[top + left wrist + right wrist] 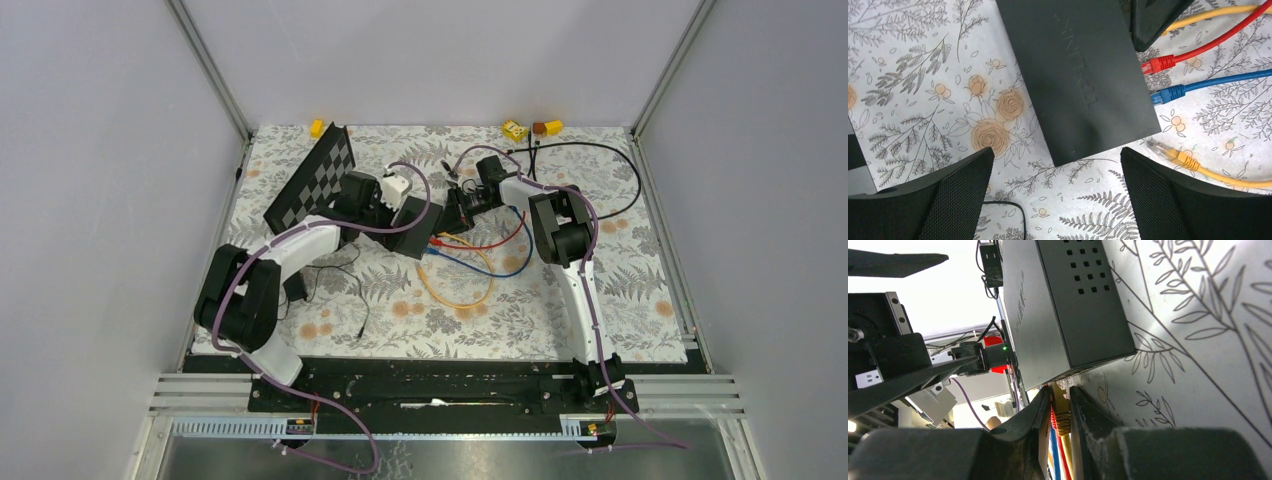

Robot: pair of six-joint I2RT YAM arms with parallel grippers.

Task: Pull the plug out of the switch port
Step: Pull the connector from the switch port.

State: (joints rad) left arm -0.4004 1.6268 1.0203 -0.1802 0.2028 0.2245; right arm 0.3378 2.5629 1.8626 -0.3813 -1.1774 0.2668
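The switch (1083, 75) is a flat matte-black box lying on the flowered mat; it also shows in the right wrist view (1063, 305). My left gripper (1056, 197) is open and empty, hovering over the switch's near end with a finger on each side. My right gripper (1060, 412) is shut on a yellow plug (1061, 410) right at the switch's port edge. A red plug (1160, 64) and a blue plug (1165, 95) sit with their tips at that same edge; I cannot tell whether they are inserted. Another yellow plug (1175, 154) lies loose on the mat.
Red, blue and yellow cables (470, 262) loop on the mat in front of the switch. A chequered board (315, 180) leans at the back left. A small black adapter (295, 285) with a thin wire lies by the left arm. Yellow blocks (515, 130) and a black cable loop (605, 165) lie at the back.
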